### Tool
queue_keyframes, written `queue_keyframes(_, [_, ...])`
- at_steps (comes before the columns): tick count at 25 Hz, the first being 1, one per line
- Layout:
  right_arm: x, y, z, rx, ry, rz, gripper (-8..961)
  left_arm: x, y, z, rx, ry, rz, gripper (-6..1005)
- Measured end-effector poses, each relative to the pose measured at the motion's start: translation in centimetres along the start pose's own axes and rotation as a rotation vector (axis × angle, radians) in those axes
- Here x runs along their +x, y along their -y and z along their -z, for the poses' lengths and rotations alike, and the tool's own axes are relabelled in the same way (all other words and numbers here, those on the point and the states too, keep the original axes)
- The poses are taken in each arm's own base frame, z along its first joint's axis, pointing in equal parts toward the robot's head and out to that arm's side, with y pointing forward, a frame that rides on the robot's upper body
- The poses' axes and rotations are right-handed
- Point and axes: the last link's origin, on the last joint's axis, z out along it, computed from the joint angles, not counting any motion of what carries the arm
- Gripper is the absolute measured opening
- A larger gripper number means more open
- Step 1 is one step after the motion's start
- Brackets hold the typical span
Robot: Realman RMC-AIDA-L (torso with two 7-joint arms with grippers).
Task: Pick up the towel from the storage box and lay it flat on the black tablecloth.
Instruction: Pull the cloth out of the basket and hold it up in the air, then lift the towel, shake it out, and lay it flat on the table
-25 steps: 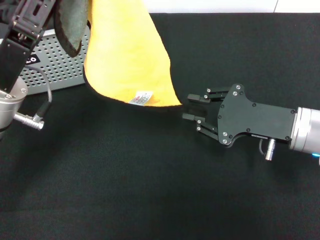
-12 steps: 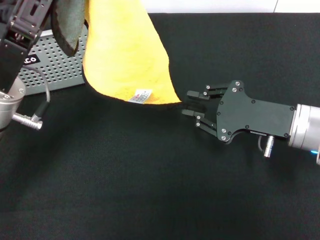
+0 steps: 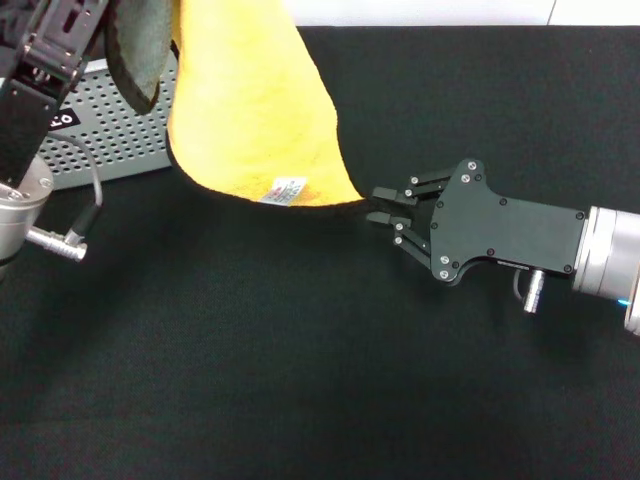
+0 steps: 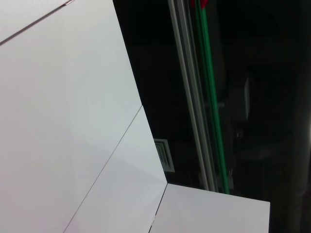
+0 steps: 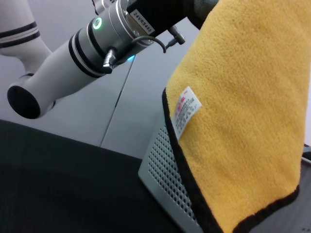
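Head view. We see the towel point(image 3: 250, 100) hanging in the air above the far left part of the black tablecloth point(image 3: 300, 380), its bright yellow face turned toward us and a fold of the grey-green face showing at its upper left. Its black-hemmed lower edge runs down to a corner at the right, with the small white label point(image 3: 286, 190) just above that hem. The left gripper point(image 3: 60, 40) stands at the far left corner of the cloth, raised beside the top of the towel; we cannot tell how its fingers are set, since the towel's top leaves the picture there. Behind it, along the far left edge, sits the storage box point(image 3: 110, 130), its perforated grey wall partly hidden by the towel.

The right gripper point(image 3: 385, 212) reaches in from the right edge, low over the cloth. Its fingers are nearly closed and still closing, and their tips lie at the towel's lower right corner, just touching or just beside the hem; nothing is clamped.

Right wrist view. We see the yellow face close up, the label on the hem, and the box behind.
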Motion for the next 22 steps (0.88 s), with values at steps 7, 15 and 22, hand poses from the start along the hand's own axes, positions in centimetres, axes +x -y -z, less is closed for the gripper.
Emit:
queue_keyframes(7, [-0.2, -0.3, 0.0, 0.002, 0.013, 0.045, 112, -0.2, 0.0, 0.3, 0.017, 0.001, 0.012, 36])
queue_keyframes(15, [-1.2, -0.6, 0.6, 0.027, 0.083, 0.089, 12, -0.6, 0.5, 1.4, 0.098, 0.017, 0.017, 49])
queue_keyframes(22, [-5.4, 2.0, 3.4, 0.094, 0.188, 0.138, 6, -1.8, 1.7, 4.6, 0.313, 0.122, 0.035, 77])
